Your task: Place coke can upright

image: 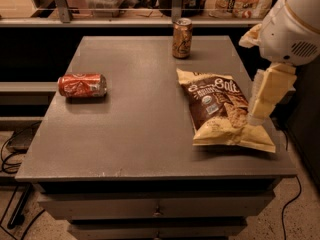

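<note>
The coke can (pixel 82 85) is seen lying on its side on the counter (pixel 140 139), close to the left edge and about midway between front and back, with one silver end turned to the right. It is touched by nothing, and bare grey surface is left all around it. Well apart from it, at the far edge, a brown-and-gold can (pixel 182 38) is stood upright. A chip bag (pixel 222 109) is laid flat on the right half of the counter, its lower corner reaching the front right edge. The gripper (pixel 261 111) is held at the right side, pale and angled downward, its tip over the right margin of the chip bag and far from the coke can. The gripper is open. Drawer fronts (pixel 157 211) are seen beneath the counter.
</note>
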`<action>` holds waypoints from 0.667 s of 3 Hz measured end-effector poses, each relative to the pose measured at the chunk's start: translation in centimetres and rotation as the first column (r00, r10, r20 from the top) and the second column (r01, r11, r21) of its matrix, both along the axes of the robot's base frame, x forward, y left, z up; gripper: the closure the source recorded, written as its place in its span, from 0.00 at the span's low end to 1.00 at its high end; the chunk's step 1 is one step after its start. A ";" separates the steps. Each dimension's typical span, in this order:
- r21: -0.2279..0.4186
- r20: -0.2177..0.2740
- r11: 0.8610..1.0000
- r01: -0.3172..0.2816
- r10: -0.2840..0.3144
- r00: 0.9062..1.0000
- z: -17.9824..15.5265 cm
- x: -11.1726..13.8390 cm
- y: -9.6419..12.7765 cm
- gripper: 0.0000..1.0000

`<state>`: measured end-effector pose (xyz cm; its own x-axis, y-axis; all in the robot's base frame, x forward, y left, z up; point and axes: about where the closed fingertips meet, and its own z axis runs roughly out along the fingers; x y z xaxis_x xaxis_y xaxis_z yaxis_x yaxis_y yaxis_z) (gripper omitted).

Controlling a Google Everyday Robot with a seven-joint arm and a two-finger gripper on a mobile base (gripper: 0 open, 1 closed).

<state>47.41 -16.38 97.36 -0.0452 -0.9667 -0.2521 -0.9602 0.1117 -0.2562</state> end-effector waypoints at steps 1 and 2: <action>0.036 0.022 0.991 -0.133 0.132 0.991 0.8 1.6 6.3 0.00; 0.039 0.020 0.989 -0.139 0.139 0.990 0.7 1.8 6.7 0.00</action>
<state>49.19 -9.68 98.09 0.0934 -0.9522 -0.2908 -0.9626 -0.0118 -0.2706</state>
